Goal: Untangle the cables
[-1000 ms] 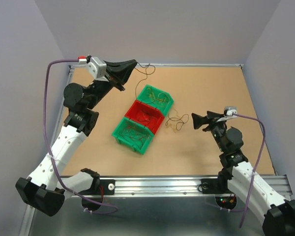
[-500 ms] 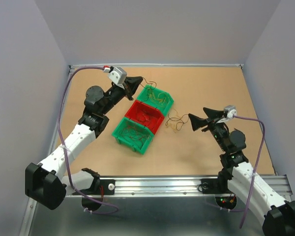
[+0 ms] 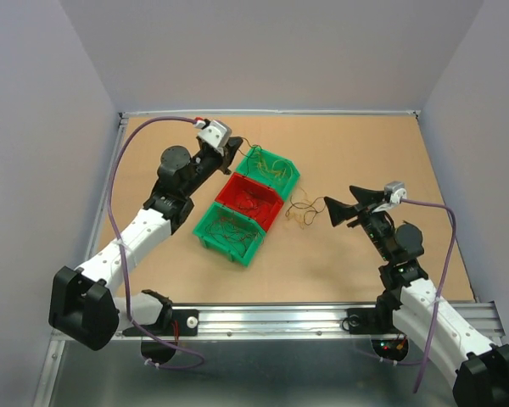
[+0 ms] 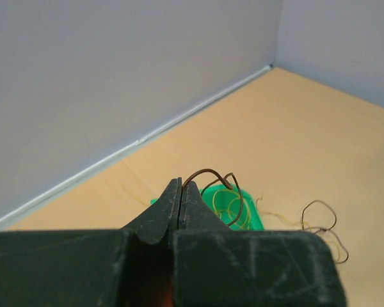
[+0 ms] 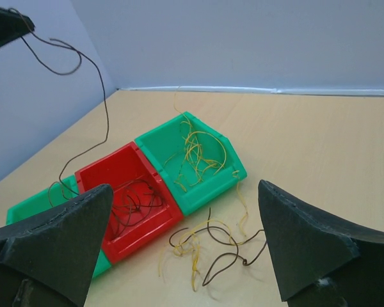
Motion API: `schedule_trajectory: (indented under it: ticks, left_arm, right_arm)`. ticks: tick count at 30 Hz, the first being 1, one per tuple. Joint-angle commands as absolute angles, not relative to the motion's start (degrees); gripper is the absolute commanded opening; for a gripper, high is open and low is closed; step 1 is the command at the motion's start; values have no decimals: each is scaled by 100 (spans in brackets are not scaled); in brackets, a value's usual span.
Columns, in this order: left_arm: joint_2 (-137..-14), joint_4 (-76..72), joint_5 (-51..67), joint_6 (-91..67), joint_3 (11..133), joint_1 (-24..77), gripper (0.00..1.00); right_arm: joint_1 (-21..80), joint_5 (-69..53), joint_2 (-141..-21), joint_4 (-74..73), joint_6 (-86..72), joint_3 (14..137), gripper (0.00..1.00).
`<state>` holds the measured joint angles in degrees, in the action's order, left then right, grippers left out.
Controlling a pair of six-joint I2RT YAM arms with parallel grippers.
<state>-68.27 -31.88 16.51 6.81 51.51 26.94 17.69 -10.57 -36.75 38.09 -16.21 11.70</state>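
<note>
My left gripper [image 3: 234, 149] is shut on a thin brown wire [image 4: 208, 172] and holds it above the far end of the bins. In the right wrist view that wire [image 5: 105, 109] hangs from the gripper tip [image 5: 9, 25] down toward the red bin. A small tangle of brown and yellowish wires [image 3: 305, 209] lies on the table right of the bins, and also shows in the right wrist view [image 5: 211, 246]. My right gripper [image 3: 334, 210] is open and empty just right of the tangle, its jaws wide apart [image 5: 185, 188].
Three bins stand in a diagonal row. The far green bin [image 3: 287, 181] holds yellow wires, the red bin [image 3: 234, 184] holds brown wires, and the near green bin [image 3: 210, 231] holds thin wires. Grey walls stand at the back and sides.
My left arm has come down and to the right, lowering the brown wire toward the bins. The right gripper has barely moved.
</note>
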Motion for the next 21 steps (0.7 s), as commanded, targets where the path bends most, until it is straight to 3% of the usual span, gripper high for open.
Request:
schedule_trajectory:
  ticks: [1,6,10,16,21]
  left_arm:
    - [-6855,-3094,1854,1493,5300,2742,0]
    - [-7250,-3120,1461,1732,5352,2804,0]
    - [-7497,-3111,1090,1407,5493,2812,0]
    - [-7401,-3172,1081,1257,5415,2813,0]
    - [-7225,-3331,1142,1222,5256,2830,0]
  right_arm:
    - [1758,-1151,-3674,4122,-1521,1309,100]
    - [1758,-2133,-4209,4131,-1450,1651,99]
    - [1802,-3627,-5350,4350,-1599,2204,97]
    - [2442,-3630,-7475,5184,-1845,3091,90]
    - [3276,-3507,-8461,5677,-1504,3673,89]
